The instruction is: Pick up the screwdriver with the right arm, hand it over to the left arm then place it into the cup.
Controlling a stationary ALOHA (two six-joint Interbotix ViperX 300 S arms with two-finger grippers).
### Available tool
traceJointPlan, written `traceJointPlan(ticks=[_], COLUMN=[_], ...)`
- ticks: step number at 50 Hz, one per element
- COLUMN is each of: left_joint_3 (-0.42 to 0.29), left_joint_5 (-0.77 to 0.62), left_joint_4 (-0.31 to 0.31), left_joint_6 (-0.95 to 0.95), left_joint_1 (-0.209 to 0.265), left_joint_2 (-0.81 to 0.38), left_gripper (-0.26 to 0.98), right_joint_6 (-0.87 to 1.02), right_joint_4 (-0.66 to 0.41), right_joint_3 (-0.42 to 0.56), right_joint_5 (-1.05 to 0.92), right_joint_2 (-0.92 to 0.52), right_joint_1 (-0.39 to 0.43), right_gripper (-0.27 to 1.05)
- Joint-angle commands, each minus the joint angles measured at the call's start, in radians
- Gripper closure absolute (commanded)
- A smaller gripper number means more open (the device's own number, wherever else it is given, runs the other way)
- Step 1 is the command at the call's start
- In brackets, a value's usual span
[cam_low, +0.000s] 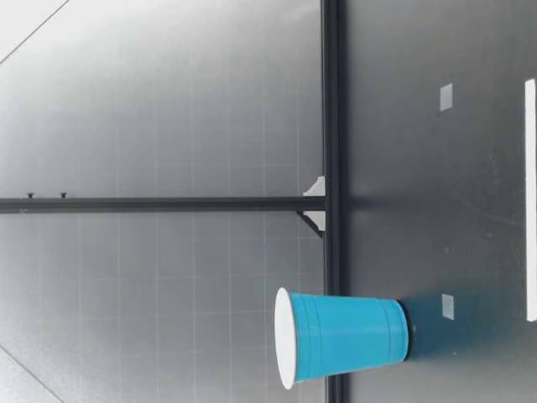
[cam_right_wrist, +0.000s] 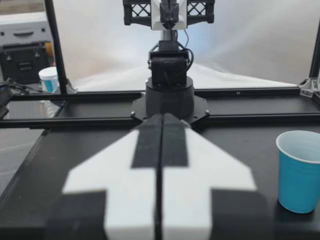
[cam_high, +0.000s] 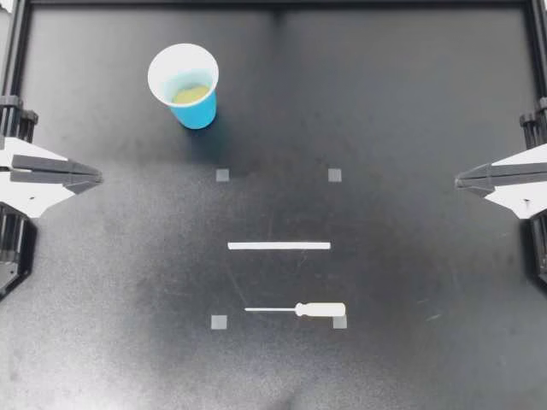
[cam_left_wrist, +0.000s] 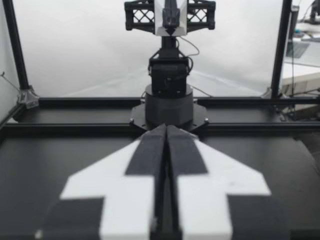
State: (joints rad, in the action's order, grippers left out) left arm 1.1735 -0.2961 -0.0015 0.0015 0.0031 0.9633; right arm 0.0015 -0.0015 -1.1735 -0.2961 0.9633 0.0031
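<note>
The cup (cam_high: 198,111), off to one side of my right claw (cam_high: 460,180), looks like smooth blue plastic — white inside. On the screwdriver (cam_high: 318,309) the handle seems pale plastic, the thin shaft metal; the table (cam_high: 410,256) is matt black — faintly scuffed.

Diffuse overhead light is falling evenly on the black desk (cam_high: 402,282) in the top view, and a pale sheen is spreading across its front left part. The cup (cam_high: 184,85) is casting a soft shadow onto the desk just beside its base. The screwdriver (cam_high: 299,309) and the white tape strip (cam_high: 279,246) are washing out and losing surface detail. The white plates of the left end effector (cam_high: 96,178) and right end effector (cam_high: 460,180) are clipping likewise. In both wrist views the near fingers (cam_left_wrist: 145,155) are blurring, and the backdrop is glowing bright. In the low view the cup's shadow is darkening the desk on the camera's side.
</note>
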Motion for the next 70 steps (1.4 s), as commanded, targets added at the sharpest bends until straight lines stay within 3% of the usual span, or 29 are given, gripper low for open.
traceJointPlan(ticks=[1,10,26,36,50,70], left_joint_3=[-0.006,0.002,0.021,0.034,0.035,0.069], left_joint_5=[-0.020,-0.037,-0.037,-0.037,-0.032,-0.029], left_joint_4=[-0.002,-0.002,-0.002,-0.002,-0.002,-0.002], left_joint_6=[0.006,0.008,-0.006,0.000,0.009,-0.006], left_joint_1=[0.017,0.017,0.017,0.017,0.017,0.017], left_joint_2=[0.002,-0.002,-0.017,-0.028,-0.029,-0.025], left_gripper=[0.56,0.62,0.62,0.62,0.62,0.62], right_joint_6=[0.000,0.008,0.057,0.089,0.126,0.164], right_joint_4=[0.002,0.005,0.023,0.028,0.028,0.028], right_joint_3=[0.012,0.077,0.341,0.489,0.621,0.765], right_joint_5=[-0.006,0.015,0.336,0.557,0.718,0.861], right_joint_2=[-0.008,-0.121,-0.574,-0.764,-0.982,-1.172], right_joint_1=[-0.017,-0.018,0.014,0.067,0.140,0.169], right_gripper=[0.73,0.79,0.76,0.59,0.19,0.18])
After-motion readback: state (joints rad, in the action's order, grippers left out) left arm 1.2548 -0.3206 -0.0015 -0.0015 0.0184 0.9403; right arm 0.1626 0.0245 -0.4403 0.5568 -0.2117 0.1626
